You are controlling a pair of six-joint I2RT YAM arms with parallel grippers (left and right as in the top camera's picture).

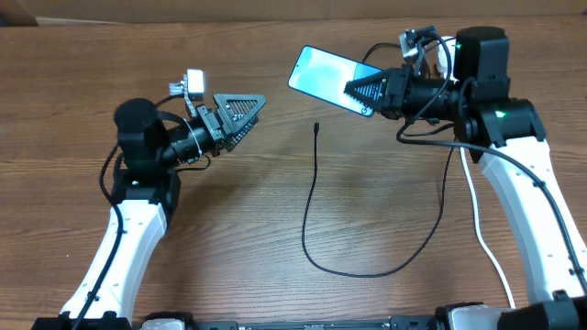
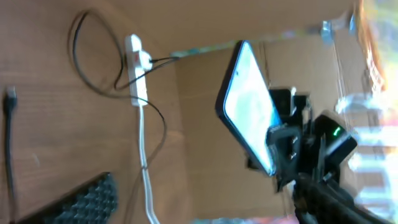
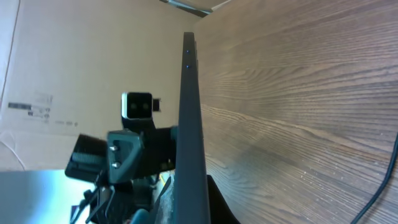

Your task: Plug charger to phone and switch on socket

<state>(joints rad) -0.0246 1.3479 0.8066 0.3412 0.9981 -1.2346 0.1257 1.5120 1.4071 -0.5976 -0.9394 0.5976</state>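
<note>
So, overhead: the right gripper point(image 1: 369, 92) is clamped on the lower right end of the phone point(image 1: 326, 73), upper middle of the frame, cyan screen showing. The charger cable point(image 1: 310, 220) lies on the table point(image 1: 275, 202); its connector tip point(image 1: 315, 126) is at frame centre, below the phone and apart from it. The left gripper point(image 1: 240, 112) sits left of centre, holding nothing; its jaws are parted.

Left wrist: phone point(image 2: 249, 106) is tilted and held off the table, with the power strip point(image 2: 138, 71) at upper left, a white cord point(image 2: 144, 168) trailing down from it, and the connector tip point(image 2: 10, 96) at the left edge.

Right wrist: phone point(image 3: 189, 124) is edge-on up the middle, with the left arm point(image 3: 124, 152) behind it.
</note>
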